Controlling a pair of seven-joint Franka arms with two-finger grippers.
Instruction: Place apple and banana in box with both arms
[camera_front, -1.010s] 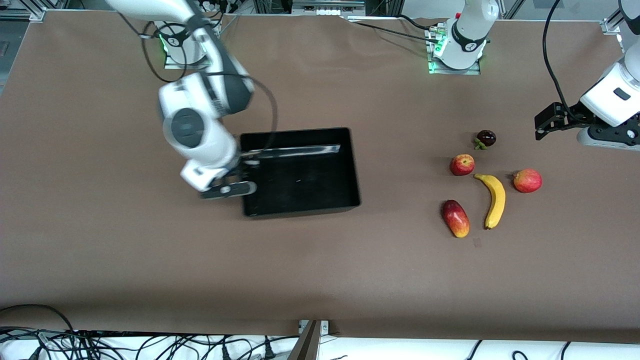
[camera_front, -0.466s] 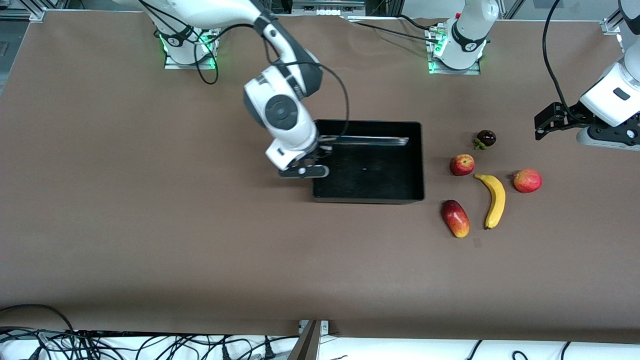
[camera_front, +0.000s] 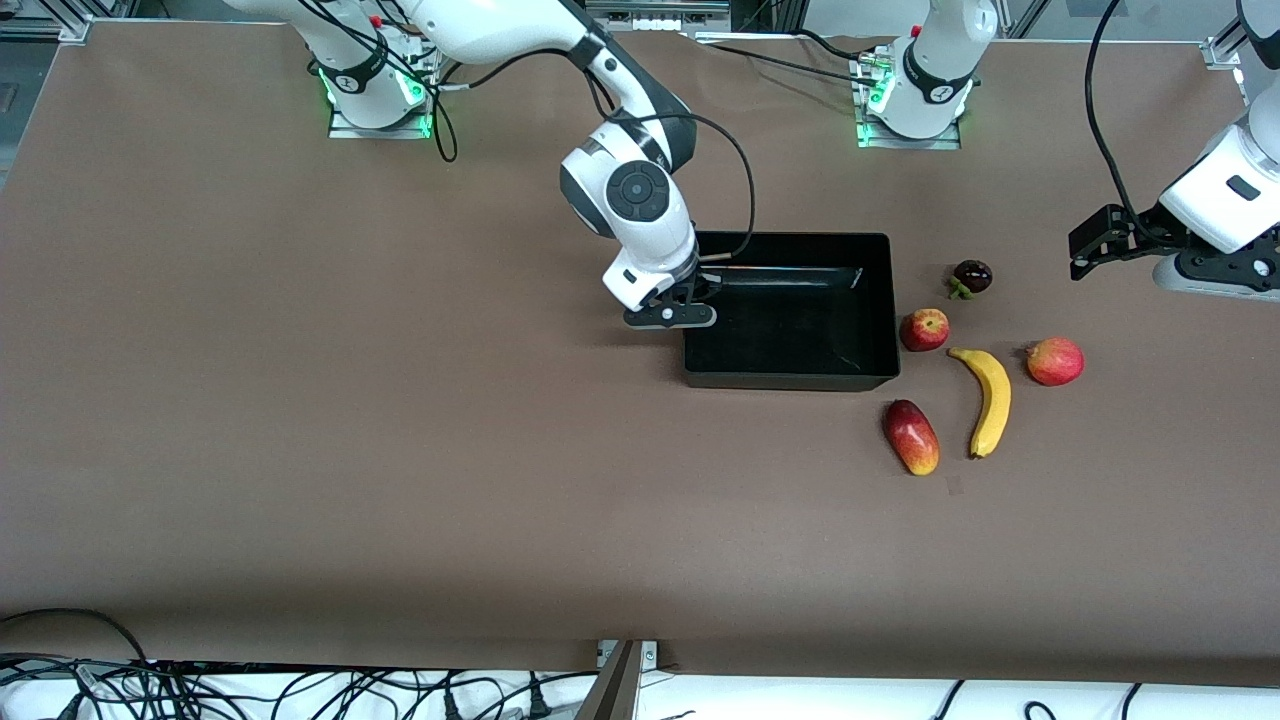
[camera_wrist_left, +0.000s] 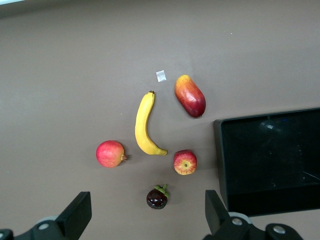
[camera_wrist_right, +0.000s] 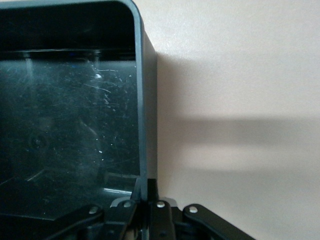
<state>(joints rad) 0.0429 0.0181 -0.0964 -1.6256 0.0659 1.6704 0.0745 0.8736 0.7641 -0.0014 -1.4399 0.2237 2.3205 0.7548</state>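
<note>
The black box (camera_front: 790, 379) stands mid-table, its wall right beside the apple (camera_front: 924, 329). My right gripper (camera_front: 692, 303) is shut on the box's wall at the right arm's end; the right wrist view shows the fingers (camera_wrist_right: 150, 200) clamped on that wall (camera_wrist_right: 141, 100). The banana (camera_front: 988, 400) lies nearer the front camera than the apple. My left gripper (camera_front: 1080, 250) is open and empty in the air near the left arm's end of the table. Its wrist view shows the gripper (camera_wrist_left: 146, 215), the banana (camera_wrist_left: 142, 125), the apple (camera_wrist_left: 185, 162) and the box (camera_wrist_left: 222, 160).
A dark mangosteen (camera_front: 971, 277) lies farther from the front camera than the apple. A pinkish-red round fruit (camera_front: 1054, 361) lies beside the banana toward the left arm's end. An elongated red-and-yellow fruit (camera_front: 911, 437) lies beside the banana's lower end.
My right gripper has carried the box through the air toward the left arm's end, up to the apple. The left arm and the fruits have not moved.
</note>
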